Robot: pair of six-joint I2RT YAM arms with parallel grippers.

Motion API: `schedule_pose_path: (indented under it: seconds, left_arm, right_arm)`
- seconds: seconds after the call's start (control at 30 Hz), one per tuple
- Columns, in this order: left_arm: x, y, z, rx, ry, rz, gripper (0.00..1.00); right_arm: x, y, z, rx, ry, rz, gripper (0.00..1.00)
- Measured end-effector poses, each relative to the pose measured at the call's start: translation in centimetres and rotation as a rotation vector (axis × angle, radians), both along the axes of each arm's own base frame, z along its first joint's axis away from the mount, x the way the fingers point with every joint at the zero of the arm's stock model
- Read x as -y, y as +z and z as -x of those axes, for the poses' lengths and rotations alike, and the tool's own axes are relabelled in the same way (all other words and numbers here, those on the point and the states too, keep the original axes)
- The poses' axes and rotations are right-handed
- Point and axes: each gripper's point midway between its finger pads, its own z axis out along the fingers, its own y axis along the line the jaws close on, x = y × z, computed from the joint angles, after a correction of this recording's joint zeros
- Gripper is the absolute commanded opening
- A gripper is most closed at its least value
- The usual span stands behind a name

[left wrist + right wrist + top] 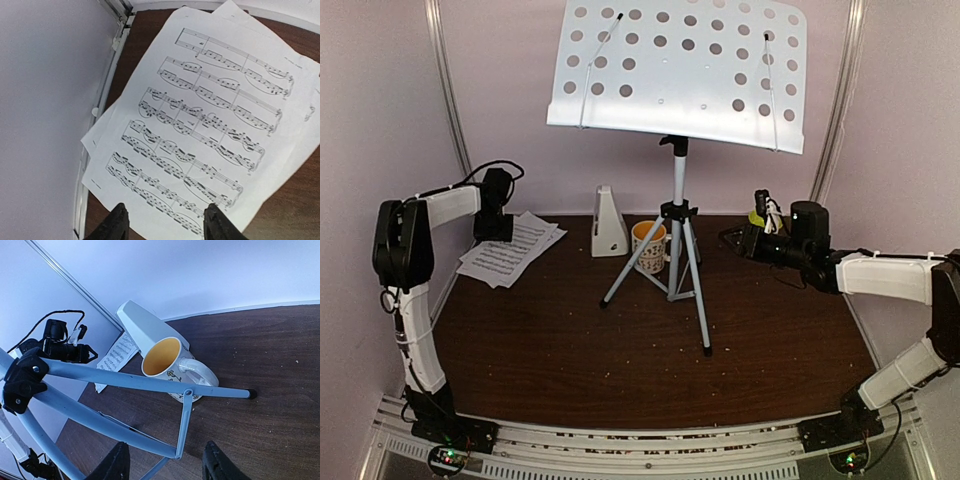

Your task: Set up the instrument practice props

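Note:
The music stand's pale perforated desk [680, 75] sits high on its grey tripod [677, 265] at the middle back of the table. Two sheet-music pages [510, 250] lie overlapped at the back left, filling the left wrist view [210, 125]. My left gripper [166, 221] hovers open over their near edge, nothing between its fingers. The white metronome [608, 225] stands left of the tripod. My right gripper [166, 462] is open and empty, facing the tripod legs [130, 382] from the right.
A patterned mug with an orange inside [648, 243] stands between the metronome and the tripod, just behind one leg [162, 356]. Pale walls enclose the table on the left, back and right. The brown tabletop [570, 350] carries scattered crumbs.

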Motion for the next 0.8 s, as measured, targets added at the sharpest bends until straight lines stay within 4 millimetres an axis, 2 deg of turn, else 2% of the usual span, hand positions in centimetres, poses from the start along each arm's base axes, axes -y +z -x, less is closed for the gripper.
schedule_pose_path:
  seconds: [0.1, 0.27, 0.4, 0.57, 0.8]
  left_arm:
    - [-1.0, -0.7, -1.0, -0.057, -0.015, -0.092, 0.53]
    - [-1.8, -3.5, -0.3, -0.202, -0.064, -0.172, 0.53]
    - [-1.9, -4.1, 0.3, -0.269, -0.113, -0.203, 0.53]
    - [-1.1, -4.4, 1.3, -0.328, -0.169, -0.229, 0.52]
    - [1.1, -5.4, 2.9, -0.392, -0.233, -0.245, 0.48]
  right_arm:
    - [-0.1, 0.1, 0.0, -0.001, 0.002, -0.007, 0.50]
    - [0.0, 0.2, 0.1, 0.001, 0.002, -0.009, 0.51]
    - [0.1, 0.4, 0.4, 0.006, 0.002, -0.011, 0.51]
    - [0.1, 0.5, 0.3, 0.011, 0.001, -0.018, 0.51]
    - [0.1, 0.6, 0.3, 0.013, 0.001, -0.021, 0.52]
